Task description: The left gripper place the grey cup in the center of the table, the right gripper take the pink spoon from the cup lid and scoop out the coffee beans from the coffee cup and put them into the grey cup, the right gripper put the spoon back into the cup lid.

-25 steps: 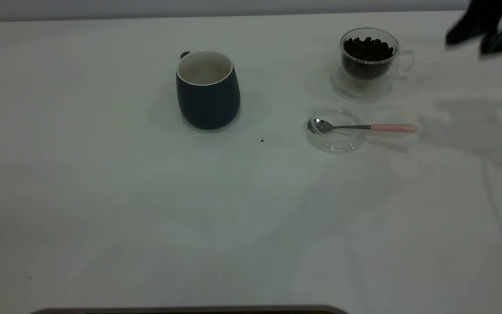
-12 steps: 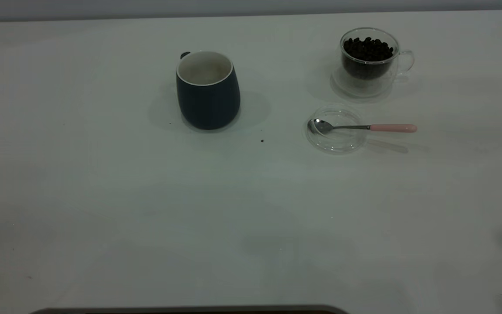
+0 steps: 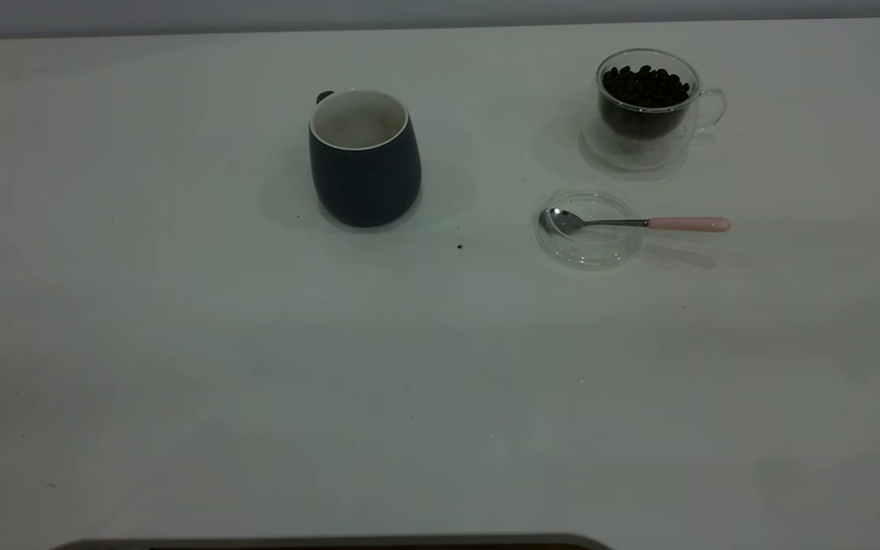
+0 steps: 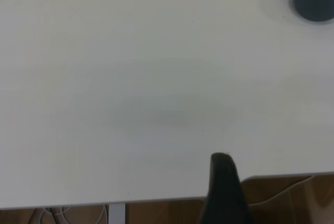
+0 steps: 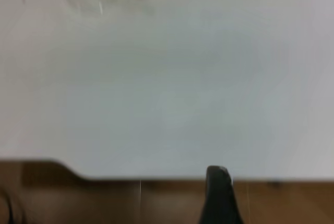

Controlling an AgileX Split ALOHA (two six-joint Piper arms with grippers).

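Two hands off table edge, grip state unclear; grey cup (image 3: 364, 159) stands mid-table.

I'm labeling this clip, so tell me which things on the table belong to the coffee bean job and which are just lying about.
Job: grey cup, pink spoon, cup lid, coffee cup of coffee beans.
Lying about: dark speck on the table.

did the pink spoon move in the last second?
No. The spoon lies with its bowl in the lid, handle pointing right, same spot below the glass coffee cup.
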